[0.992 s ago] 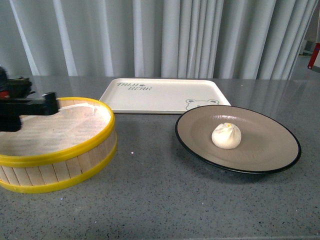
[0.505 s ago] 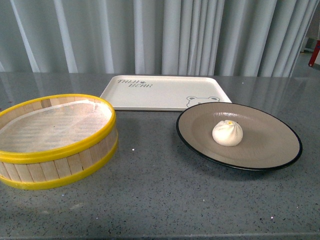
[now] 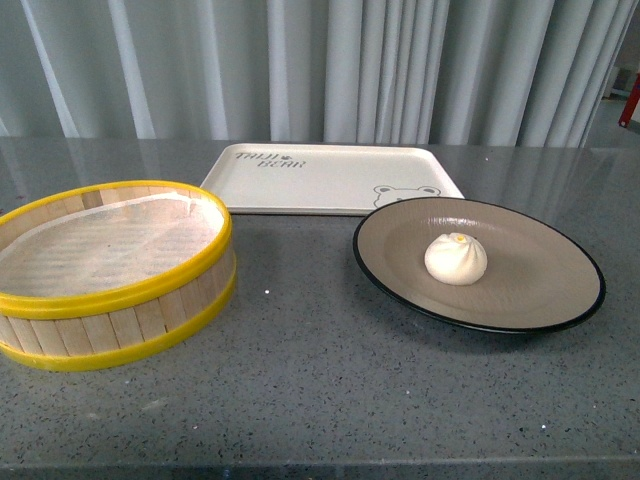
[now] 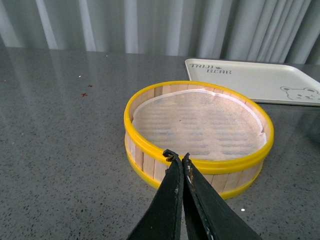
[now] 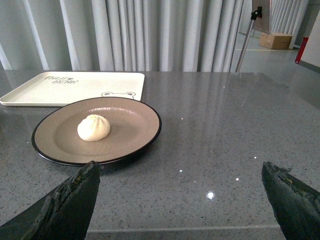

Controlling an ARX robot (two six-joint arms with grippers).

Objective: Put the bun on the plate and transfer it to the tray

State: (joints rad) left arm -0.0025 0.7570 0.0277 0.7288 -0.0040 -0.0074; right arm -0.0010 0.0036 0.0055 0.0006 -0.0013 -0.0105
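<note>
1. The left gripper (image 4: 178, 157) was nearest its camera. Its dark jaws were pressed together with nothing between them, their tips just short of the near wall of the basket (image 4: 235, 162).
2. The right gripper (image 5: 179, 167) was spread wide and empty, its two dark fingers at opposite edges of the wrist view, above bare grey table (image 5: 215, 165). The plate (image 5: 130, 125) lay beyond them.
3. Neither arm showed in the front view.
4. The bun (image 5: 94, 128) sat on the plate, near the middle. It was small, round, pale cream and smooth-skinned, with pleats gathered to a pinched top that showed a faint yellow spot. It stood upright and touched nothing but the plate.
5. The plate was wide and shallow — matte tan inside, with a thin black rim. It stood flat on the table, on the robot's right.
6. The basket stood on the left, well apart from the plate. It had wooden slats, yellow hoops and a pale liner.
7. The tray (image 3: 330, 180) lay behind both. It was cream-white, with dark lettering and a bear face at its right corner. The plate's far rim came just beside the tray's near edge — touching or not, I could not tell.
8. A grey-white curtain (image 3: 320, 70) hung farthest back.
</note>
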